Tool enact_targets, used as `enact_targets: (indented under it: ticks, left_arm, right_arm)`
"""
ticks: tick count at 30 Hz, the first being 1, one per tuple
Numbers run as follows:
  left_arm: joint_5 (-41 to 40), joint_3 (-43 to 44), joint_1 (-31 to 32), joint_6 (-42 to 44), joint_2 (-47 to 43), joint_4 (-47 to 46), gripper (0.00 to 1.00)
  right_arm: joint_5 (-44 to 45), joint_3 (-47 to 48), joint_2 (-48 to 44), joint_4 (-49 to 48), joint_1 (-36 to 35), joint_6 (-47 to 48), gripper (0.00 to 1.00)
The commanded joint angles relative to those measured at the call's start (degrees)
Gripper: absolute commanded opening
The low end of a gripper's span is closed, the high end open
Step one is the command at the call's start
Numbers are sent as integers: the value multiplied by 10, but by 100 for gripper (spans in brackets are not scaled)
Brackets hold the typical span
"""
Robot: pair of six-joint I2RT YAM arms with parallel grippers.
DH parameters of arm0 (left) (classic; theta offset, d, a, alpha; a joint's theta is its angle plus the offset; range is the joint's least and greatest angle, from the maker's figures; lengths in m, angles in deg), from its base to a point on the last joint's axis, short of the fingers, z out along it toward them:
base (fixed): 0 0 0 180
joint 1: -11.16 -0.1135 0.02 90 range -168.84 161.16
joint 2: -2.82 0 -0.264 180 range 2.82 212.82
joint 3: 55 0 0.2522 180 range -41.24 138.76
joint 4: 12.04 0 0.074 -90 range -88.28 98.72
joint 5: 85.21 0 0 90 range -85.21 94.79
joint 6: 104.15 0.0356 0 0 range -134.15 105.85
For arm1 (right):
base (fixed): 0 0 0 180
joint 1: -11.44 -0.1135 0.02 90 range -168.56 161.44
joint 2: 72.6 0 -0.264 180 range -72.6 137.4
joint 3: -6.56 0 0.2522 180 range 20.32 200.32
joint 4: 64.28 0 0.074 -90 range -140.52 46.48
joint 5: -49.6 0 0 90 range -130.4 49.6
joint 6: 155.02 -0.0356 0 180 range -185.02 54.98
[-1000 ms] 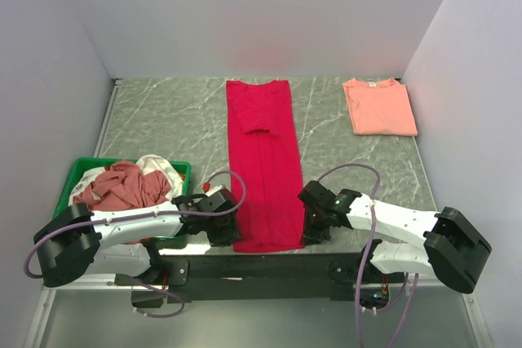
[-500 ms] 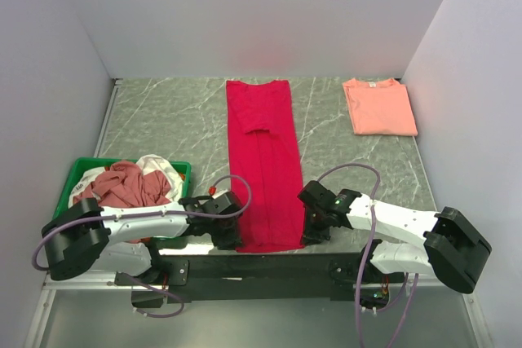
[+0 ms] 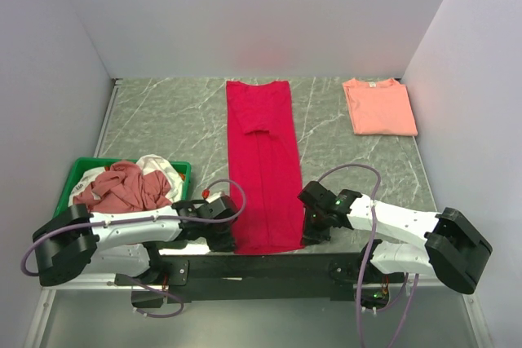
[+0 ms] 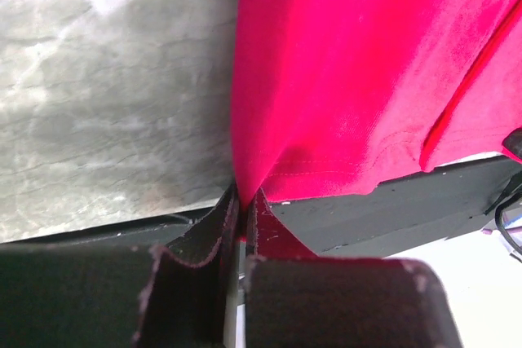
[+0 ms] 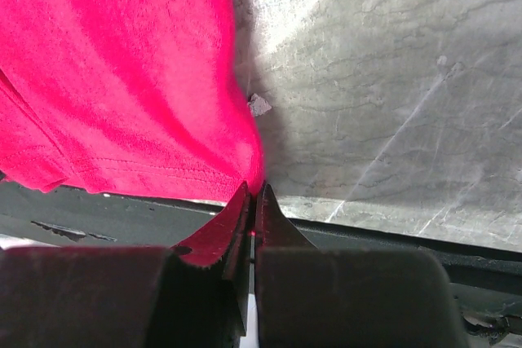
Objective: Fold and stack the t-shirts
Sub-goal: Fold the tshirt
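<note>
Check the green tray (image 3: pixel 75 170): it holds a dusty-rose t-shirt (image 3: pixel 122 187) and a white t-shirt (image 3: pixel 161 169). The left fingers (image 4: pixel 231 212) and right fingers (image 5: pixel 245 201) each clamp tight on the near hem of the crimson t-shirt (image 3: pixel 263 160).

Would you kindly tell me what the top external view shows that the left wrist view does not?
Only the top external view shows the folded salmon-pink t-shirt, the green tray of heaped shirts and the right pincer. Only the left wrist view shows, up close, the left pincer shut on the near hem corner of the crimson t-shirt. Both show that t-shirt and the marbled table.
</note>
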Motion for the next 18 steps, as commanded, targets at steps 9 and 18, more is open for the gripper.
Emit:
enact_targets:
  ticks: [9,18]
  left_arm:
    - [-13,4,7,12,3,16,1]
    - [-84,45,8,-17,-85,59,1]
  right_arm:
    - [25,4,-7,33,-5,-4,0]
    - [43,49,-52,88,-4,-11,0]
